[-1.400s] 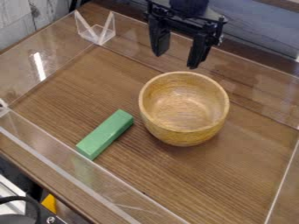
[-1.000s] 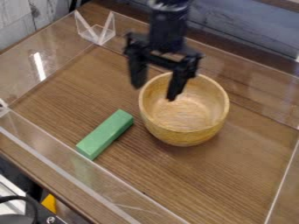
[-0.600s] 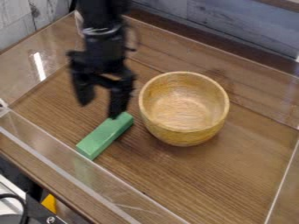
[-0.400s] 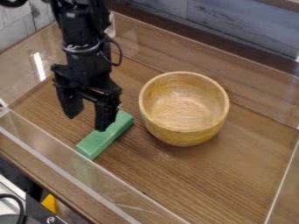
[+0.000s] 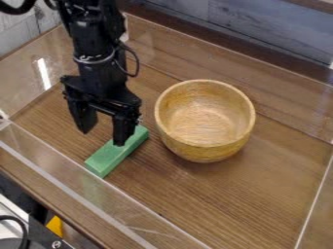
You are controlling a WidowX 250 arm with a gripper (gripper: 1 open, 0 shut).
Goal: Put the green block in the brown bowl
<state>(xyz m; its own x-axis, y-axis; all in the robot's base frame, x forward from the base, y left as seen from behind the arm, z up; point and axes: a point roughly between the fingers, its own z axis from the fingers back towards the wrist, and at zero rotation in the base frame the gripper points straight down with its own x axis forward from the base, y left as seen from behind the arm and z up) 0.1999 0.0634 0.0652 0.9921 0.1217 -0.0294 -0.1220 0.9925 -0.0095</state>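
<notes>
The green block [image 5: 115, 155] lies flat on the wooden table, left of the brown bowl [image 5: 204, 120], its long side running diagonally. My gripper [image 5: 104, 121] hangs over the block's upper end with its dark fingers [image 5: 124, 126] spread apart, open and holding nothing. One finger covers the far tip of the block. The bowl stands upright and has nothing inside.
Clear acrylic walls [image 5: 78, 185] fence the wooden table on all sides. A small clear stand [image 5: 107, 32] sits at the back left corner. The arm rises from the gripper toward the upper left.
My gripper swung from behind the bowl leftward and down, and now hovers low over the green block. It stayed open throughout. Block and bowl have not moved.
</notes>
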